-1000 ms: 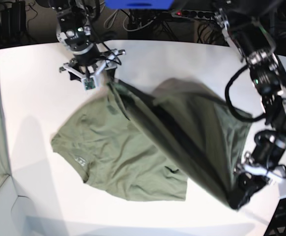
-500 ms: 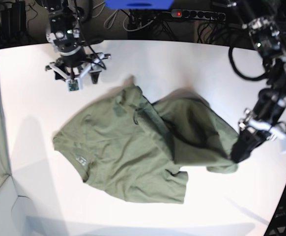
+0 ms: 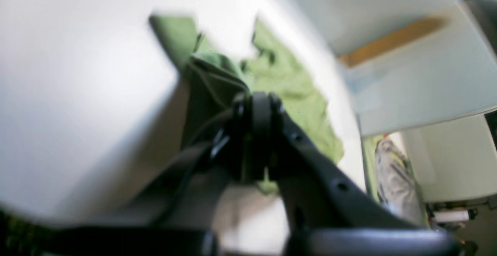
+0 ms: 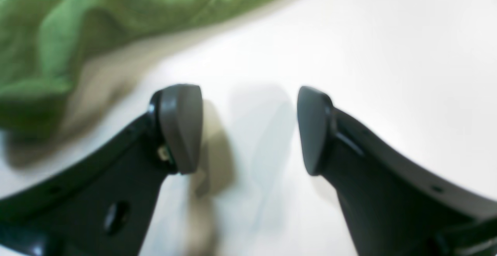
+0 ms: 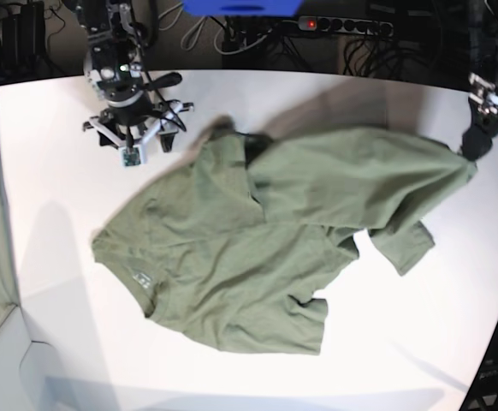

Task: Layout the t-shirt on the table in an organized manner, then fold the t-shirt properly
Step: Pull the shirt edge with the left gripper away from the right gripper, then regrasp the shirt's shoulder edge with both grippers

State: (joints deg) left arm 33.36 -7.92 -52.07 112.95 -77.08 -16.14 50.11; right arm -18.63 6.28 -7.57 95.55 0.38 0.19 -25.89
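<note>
Olive-green soft cotton t-shirt (image 5: pixel 257 248) drapes limply; left pincer (image 5: pixel 474 141) clamps its hem corner, right pincer (image 5: pixel 134 141) gapes empty over the white counter (image 5: pixel 52 171).

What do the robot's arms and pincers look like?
Both arms are black and silvery metal with black cables looping along them. The right pincer has two dark curved fingers tipped with smooth grey pads. A small green circuit board hangs below it in the base view. The left pincer is black too, its arms dotted with small round holes.
</note>
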